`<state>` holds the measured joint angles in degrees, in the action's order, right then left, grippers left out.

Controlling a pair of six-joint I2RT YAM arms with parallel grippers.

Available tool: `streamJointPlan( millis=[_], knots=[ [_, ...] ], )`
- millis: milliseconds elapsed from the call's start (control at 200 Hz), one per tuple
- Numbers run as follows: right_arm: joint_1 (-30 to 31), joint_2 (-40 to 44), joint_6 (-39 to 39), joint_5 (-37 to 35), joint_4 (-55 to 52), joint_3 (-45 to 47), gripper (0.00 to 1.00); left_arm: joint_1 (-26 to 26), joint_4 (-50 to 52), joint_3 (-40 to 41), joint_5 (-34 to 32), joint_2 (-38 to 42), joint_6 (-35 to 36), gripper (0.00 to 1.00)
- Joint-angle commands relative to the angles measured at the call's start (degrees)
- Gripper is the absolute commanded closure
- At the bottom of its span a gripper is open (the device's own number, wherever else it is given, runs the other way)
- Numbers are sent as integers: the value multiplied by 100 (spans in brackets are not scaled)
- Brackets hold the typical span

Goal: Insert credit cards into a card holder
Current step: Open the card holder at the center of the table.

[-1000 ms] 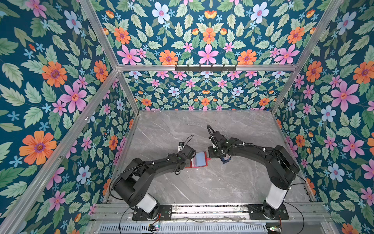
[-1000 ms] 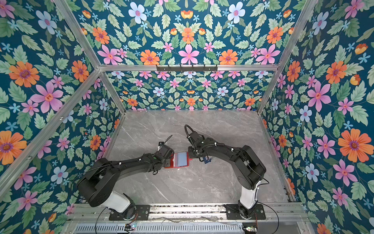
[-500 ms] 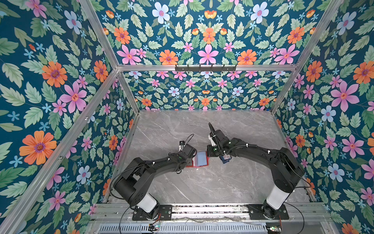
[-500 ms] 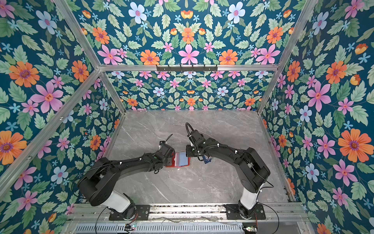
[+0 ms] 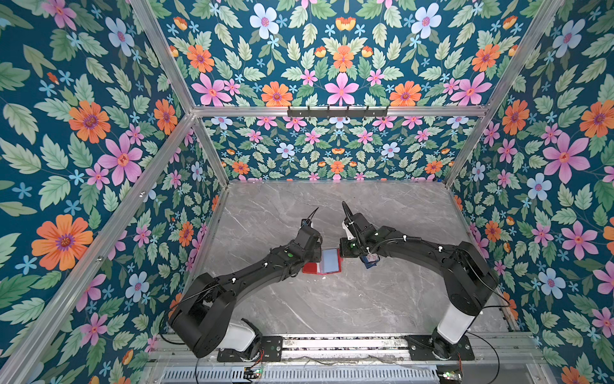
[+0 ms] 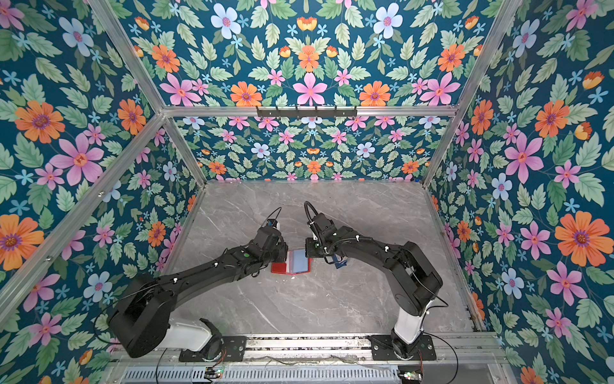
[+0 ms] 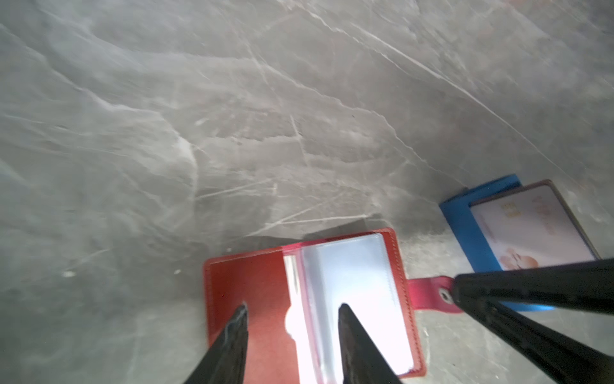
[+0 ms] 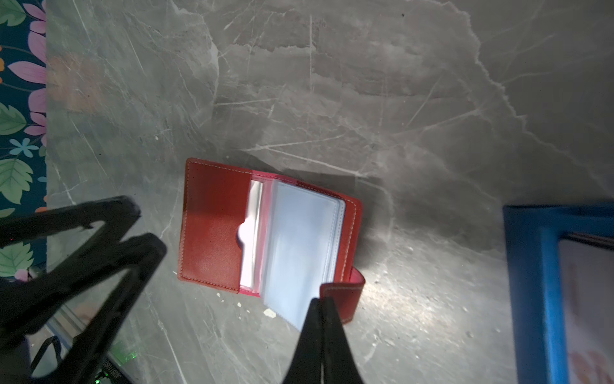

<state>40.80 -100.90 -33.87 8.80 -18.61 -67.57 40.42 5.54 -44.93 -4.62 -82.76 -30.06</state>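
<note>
The red card holder (image 5: 321, 262) (image 6: 291, 262) lies open on the table between both arms, clear sleeves (image 7: 349, 282) up. My left gripper (image 7: 294, 306) is open just above it, one fingertip over the red cover, the other over the sleeves, holding nothing. My right gripper (image 8: 321, 301) is shut, its tips against the holder's snap tab (image 8: 344, 294) (image 7: 432, 294). I cannot tell if the tab is pinched. A whitish-pink credit card (image 7: 528, 229) (image 8: 584, 299) lies in a blue tray (image 7: 465, 226) (image 8: 531, 272) right of the holder.
The blue tray (image 5: 370, 262) sits partly under my right wrist in both top views. Floral walls enclose the grey marble table (image 5: 332, 306) on three sides. A metal rail (image 5: 332, 342) with the arm bases runs along the front edge.
My left gripper's jaws have spread a little wider over the card holder. My right wrist has shifted slightly towards the holder. The holder has stayed in place.
</note>
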Motion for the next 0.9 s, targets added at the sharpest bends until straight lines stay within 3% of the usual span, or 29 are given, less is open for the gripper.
streamJointPlan(
  millis=[0,360,895],
  knots=[
    [5,-83,-39,3,9,-10,100,-70,-475,81,886,-265,-266,58],
    [-1,-383,-92,130,180,68,100,-115,-920,193,1422,-840,-527,64],
    [-1,-684,-151,153,305,148,100,-120,-1035,181,1521,-1190,-587,70]
  ],
)
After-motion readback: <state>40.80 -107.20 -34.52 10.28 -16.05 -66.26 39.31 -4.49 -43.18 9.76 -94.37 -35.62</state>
